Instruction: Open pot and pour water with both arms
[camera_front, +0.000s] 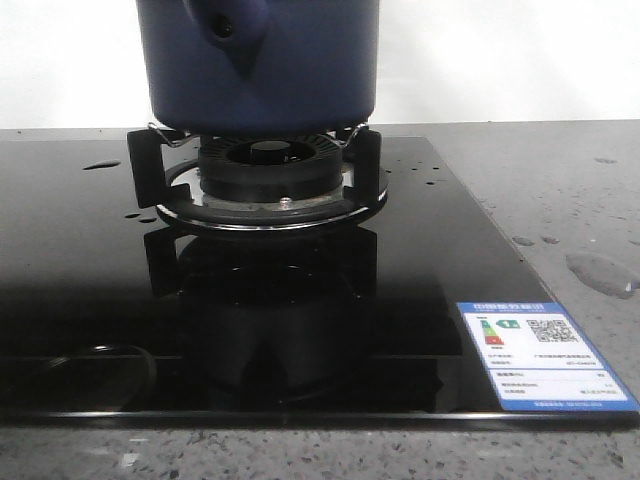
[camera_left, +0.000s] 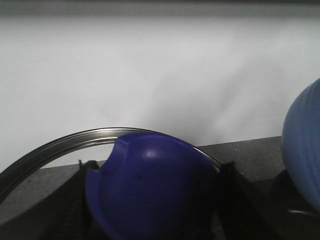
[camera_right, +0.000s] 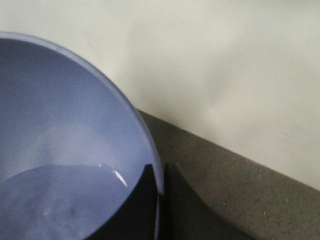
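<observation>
- Pot (camera_front: 258, 65) is seen on the burner stand (camera_front: 256, 185), its top cut off.
- Left gripper (camera_left: 150, 200) is pinched on a blue lid knob (camera_left: 150, 185).
- Right gripper (camera_right: 159, 200) is clamped on a bowl rim (camera_right: 150, 145); fingers are cropped.

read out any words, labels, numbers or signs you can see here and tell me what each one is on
Energy-style label on the black glass cooktop, front right corner: blue header, coloured arrow bars, a QR code and rows of print, all too small and blurred to read.
Pot: no text visible.
Both wrist views: no text.

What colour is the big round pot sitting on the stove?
The large matte cylindrical pot is dark navy blue, clearest in the front view.
</observation>
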